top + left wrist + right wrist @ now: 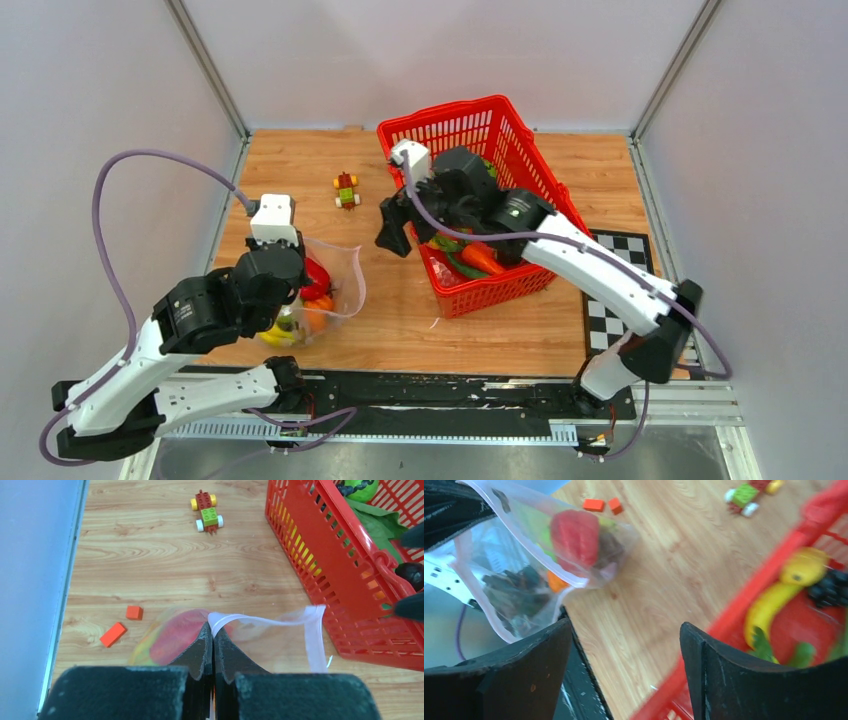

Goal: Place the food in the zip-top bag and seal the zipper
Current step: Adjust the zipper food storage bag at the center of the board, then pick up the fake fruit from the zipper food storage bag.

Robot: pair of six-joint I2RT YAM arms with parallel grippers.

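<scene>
Several pieces of food (172, 639) already lie in the zip-top bag (342, 280) just beyond our left fingers (200, 652), which pinch its mouth by the unsealed zipper (314, 640), while our right fingers (524, 672) hang spread and empty beside the red basket (320, 555) holding more, so filling and sealing remain, we judge.

Wooden table (500, 330) carries red basket (490, 290), toy block car (346, 189), 2 orange blocks (113, 634), checkerboard (632, 247).

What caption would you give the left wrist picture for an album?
Left end effector pinching the rim of the zip-top bag, food inside, red basket alongside.
</scene>
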